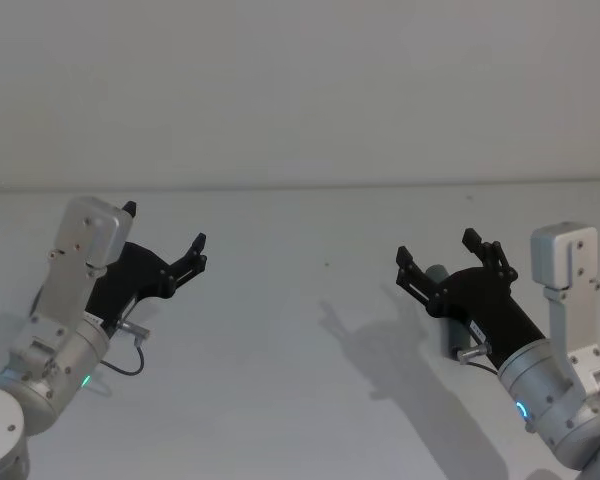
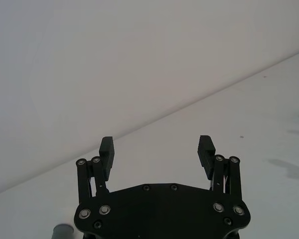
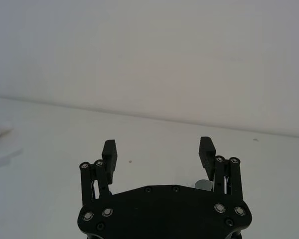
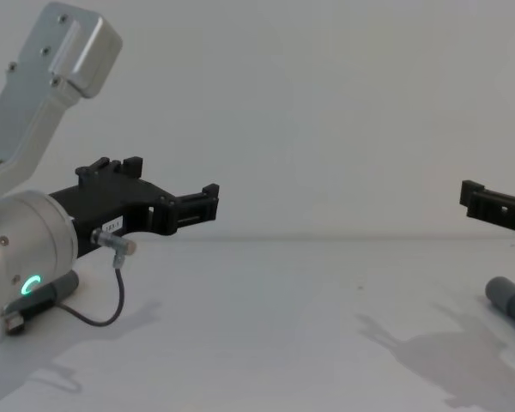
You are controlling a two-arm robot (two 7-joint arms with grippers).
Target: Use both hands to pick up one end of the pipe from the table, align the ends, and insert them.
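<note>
Pipe end (image 4: 506, 298) rests under the right gripper (image 1: 436, 246), jaws wide and empty like the left gripper (image 1: 165, 225).

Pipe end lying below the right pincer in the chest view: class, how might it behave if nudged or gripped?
The pipe end looks round and smooth, so a nudge would probably roll it. That smoothness might also let it slip from the open right pincer.

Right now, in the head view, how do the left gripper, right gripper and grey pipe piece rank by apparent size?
Largest: left gripper and right gripper, which look alike; I cannot rank them.
Smallest: pipe piece, mostly hidden behind the right gripper.
</note>
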